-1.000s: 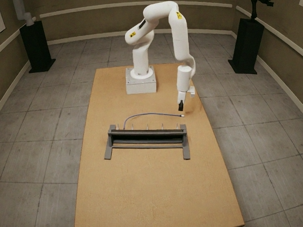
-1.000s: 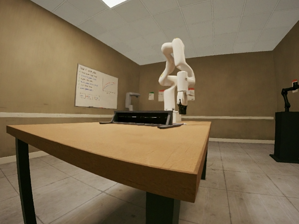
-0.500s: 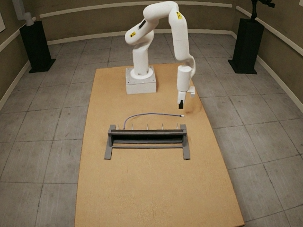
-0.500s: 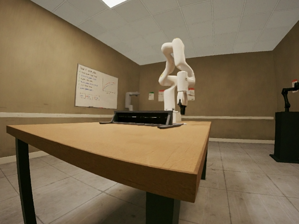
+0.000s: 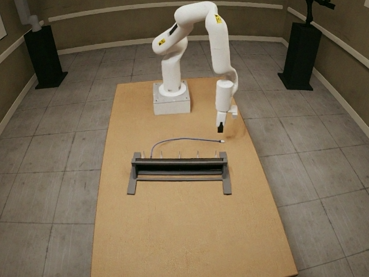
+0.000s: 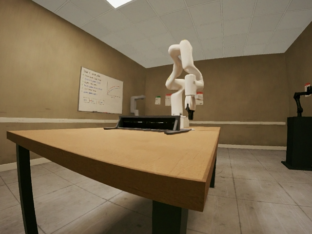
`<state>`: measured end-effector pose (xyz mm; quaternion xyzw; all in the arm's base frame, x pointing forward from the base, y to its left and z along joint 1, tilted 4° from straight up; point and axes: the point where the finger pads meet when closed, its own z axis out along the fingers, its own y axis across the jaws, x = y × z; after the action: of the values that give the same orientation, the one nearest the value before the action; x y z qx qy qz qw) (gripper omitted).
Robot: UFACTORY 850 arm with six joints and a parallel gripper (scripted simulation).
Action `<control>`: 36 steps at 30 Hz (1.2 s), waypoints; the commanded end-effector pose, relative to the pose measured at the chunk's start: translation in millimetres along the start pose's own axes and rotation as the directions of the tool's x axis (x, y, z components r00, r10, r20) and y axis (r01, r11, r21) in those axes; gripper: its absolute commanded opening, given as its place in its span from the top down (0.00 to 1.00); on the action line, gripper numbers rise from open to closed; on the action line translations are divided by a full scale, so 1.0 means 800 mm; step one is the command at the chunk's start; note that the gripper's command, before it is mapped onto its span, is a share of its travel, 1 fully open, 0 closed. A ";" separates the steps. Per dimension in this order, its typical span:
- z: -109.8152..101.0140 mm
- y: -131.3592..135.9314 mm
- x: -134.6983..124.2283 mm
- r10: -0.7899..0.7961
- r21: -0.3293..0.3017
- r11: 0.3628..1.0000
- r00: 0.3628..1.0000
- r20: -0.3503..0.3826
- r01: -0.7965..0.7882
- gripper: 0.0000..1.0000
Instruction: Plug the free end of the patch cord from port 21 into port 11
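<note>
A grey free-standing rack (image 5: 179,162) (image 6: 176,123) stands upright in the middle of the wooden table (image 5: 184,235) (image 6: 126,151). A thin grey patch cord (image 5: 179,138) runs from the rack's far side near its left end and curves to the right. Its free white plug (image 5: 221,141) lies on the table behind the rack's right end. My gripper (image 5: 220,128) (image 6: 190,116) points down a little above that plug, with its fingers shut and nothing between them. In the exterior view the rack hides the cord except for the plug end.
The robot base (image 5: 171,100) stands on the table behind the rack. Black pedestals (image 5: 44,56) (image 5: 300,56) stand on the floor at the back left and back right. A whiteboard (image 6: 100,91) hangs on the left wall.
</note>
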<state>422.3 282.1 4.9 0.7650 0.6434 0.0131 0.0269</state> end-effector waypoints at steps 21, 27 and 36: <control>-0.018 0.007 0.040 0.461 -0.043 0.864 0.822 -0.335 -0.502 1.00; -0.028 0.018 0.038 0.547 -0.044 0.787 0.728 -0.413 -0.616 1.00; -0.048 0.038 0.023 0.634 -0.041 0.647 0.568 -0.525 -0.761 1.00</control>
<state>447.8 300.1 37.1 0.9157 0.3063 0.2573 -0.0397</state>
